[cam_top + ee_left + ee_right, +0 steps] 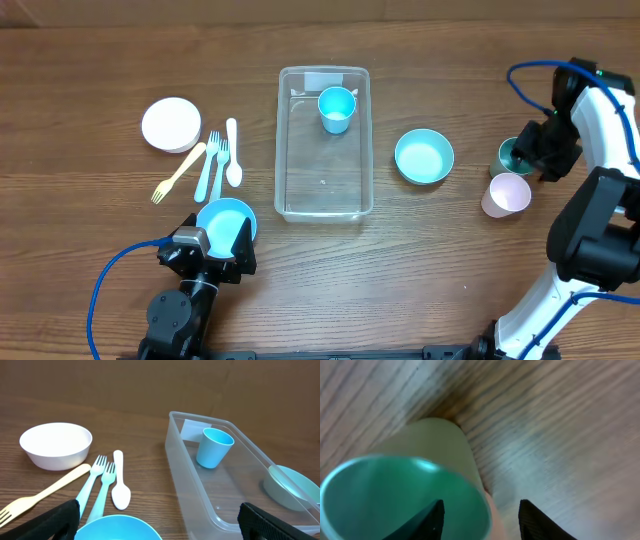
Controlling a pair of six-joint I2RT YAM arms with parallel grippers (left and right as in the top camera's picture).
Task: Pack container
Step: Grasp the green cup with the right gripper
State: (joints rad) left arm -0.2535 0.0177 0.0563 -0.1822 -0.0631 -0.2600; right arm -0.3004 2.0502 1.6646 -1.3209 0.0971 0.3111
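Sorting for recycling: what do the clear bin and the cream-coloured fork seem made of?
The container looks like glossy clear plastic: wood grain shows through its walls, which catch highlights. The cream fork seems matte plastic, though a wood-fibre blend cannot be excluded.

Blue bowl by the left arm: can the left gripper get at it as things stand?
Probably yes. The left gripper hangs open right at the blue bowl, whose rim shows between the fingers with nothing lying over it. The forks lie close beyond its far rim and might get nudged.
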